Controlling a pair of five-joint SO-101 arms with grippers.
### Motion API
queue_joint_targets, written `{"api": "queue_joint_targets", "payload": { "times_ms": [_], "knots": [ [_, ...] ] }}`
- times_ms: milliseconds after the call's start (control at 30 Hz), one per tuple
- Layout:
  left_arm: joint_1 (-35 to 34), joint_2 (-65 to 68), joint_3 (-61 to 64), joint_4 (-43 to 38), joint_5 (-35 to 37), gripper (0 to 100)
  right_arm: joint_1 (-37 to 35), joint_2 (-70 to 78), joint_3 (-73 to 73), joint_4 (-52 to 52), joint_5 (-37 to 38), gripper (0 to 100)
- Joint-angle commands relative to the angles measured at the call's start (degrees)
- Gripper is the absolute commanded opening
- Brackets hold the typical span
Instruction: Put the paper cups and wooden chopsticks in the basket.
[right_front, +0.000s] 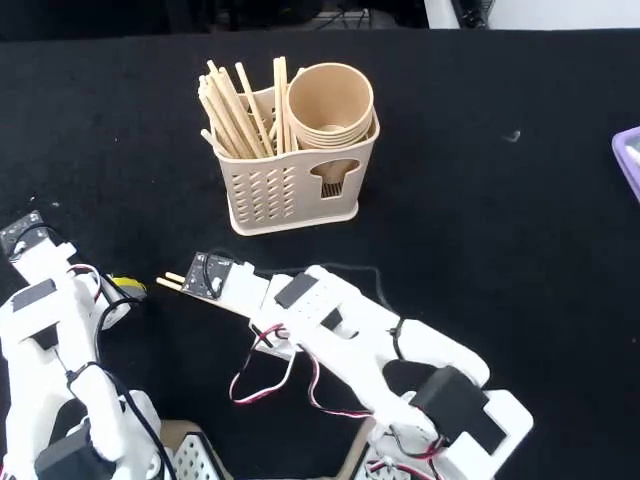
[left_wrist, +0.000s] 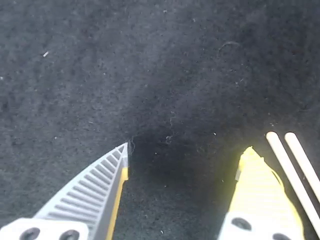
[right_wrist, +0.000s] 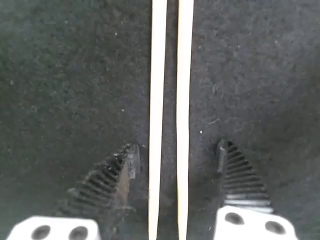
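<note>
A beige slotted basket stands at the back of the table. It holds several wooden chopsticks and a stack of paper cups. A pair of chopsticks lies flat on the black cloth in front of it. My right gripper is open low over this pair, with both sticks running between its fingers. My left gripper is open close above the cloth with nothing between its fingers. The ends of the pair lie just beside its yellow finger. In the high view the left gripper sits left of the stick ends.
A purple object shows at the table's right edge. Black cloth covers the whole table, with open room right of the basket. The left arm lies at the front left, the right arm across the front middle.
</note>
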Motion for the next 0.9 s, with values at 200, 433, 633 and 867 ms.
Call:
{"api": "queue_joint_targets", "payload": {
  "times_ms": [200, 433, 633, 867],
  "knots": [
    [-0.48, -0.62, -1.01, -0.79, 0.44, 34, -2.99, 1.45, -4.09, 3.34, 0.79, 1.3],
    [-0.48, -0.7, -1.01, -0.79, 0.44, 34, -2.73, 2.68, -5.14, 4.48, 0.35, 1.0],
    [-0.57, -0.7, -1.01, -0.79, 0.44, 34, -0.44, -7.52, -1.1, 4.66, -3.16, 1.0],
    [-0.48, -0.7, -1.1, -0.79, 0.44, 34, 5.8, -21.49, 4.97, 4.75, -3.16, 1.0]
  ]
}}
